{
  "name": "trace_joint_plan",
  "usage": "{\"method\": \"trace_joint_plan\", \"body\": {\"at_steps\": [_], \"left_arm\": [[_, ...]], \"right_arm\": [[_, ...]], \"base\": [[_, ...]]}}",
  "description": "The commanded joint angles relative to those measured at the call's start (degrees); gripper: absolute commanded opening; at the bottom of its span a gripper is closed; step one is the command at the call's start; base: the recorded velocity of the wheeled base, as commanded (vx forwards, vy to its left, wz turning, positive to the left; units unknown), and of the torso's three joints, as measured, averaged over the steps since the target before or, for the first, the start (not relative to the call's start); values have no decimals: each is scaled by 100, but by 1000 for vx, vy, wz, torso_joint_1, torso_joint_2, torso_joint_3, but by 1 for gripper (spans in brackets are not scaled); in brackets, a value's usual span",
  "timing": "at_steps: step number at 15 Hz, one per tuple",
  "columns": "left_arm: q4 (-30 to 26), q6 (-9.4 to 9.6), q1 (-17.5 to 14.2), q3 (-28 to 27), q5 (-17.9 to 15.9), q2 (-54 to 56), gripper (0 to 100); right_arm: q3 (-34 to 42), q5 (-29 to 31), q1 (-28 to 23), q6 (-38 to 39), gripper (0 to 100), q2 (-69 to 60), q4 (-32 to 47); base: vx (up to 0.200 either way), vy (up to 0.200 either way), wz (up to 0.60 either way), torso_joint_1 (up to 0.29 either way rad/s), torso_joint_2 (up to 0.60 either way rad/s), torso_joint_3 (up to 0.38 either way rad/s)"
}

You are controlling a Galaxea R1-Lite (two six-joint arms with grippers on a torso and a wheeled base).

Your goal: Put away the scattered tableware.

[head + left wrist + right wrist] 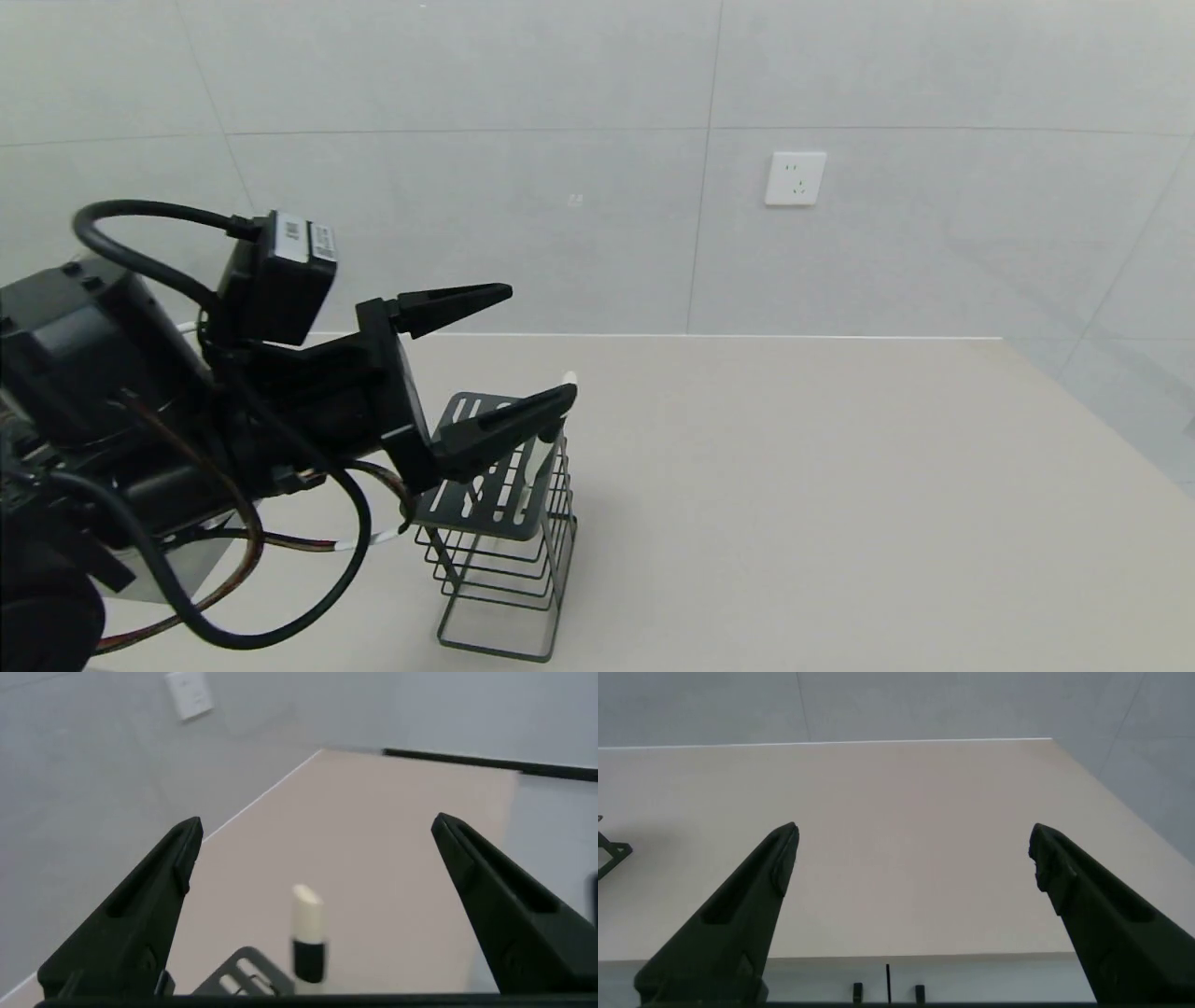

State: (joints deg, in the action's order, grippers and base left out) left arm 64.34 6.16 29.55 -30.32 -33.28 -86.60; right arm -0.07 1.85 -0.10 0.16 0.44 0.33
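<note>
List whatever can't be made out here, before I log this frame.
Utensil type: head view, the left gripper's lower jaw and the rack's slotted top hide all but the handle tip and a pale stretch below the jaw; left wrist view, the picture's edge cuts off its lower part.
Rack: right wrist view, the edge leaves just a corner.
Table left of the rack: head view, the left arm covers part of it.

Stickers [311,239] on the wrist camera [274,285] are unreadably small

utensil [308,936] lower part hidden, kind unclear, rack [467,511] top partly behind left pincer [540,342]
</note>
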Motion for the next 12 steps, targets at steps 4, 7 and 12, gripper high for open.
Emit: {"method": "trace_joint_plan", "body": {"at_steps": [4, 7, 12], "left_arm": [[1432, -97, -512, 659, 41, 416, 100], [1669, -378, -1232, 1002, 217, 768, 100], [1661, -484, -1918, 1995, 269, 2464, 100]], "right_arm": [[-1, -1, 1, -7, 100, 9, 2], [7, -1, 1, 2, 100, 9, 2], [-1, -1, 1, 2, 100, 9, 2]], "base": [[0, 0, 0, 0, 0, 0], [0, 0, 0, 0, 0, 0], [0, 0, 0, 0, 0, 0]]}}
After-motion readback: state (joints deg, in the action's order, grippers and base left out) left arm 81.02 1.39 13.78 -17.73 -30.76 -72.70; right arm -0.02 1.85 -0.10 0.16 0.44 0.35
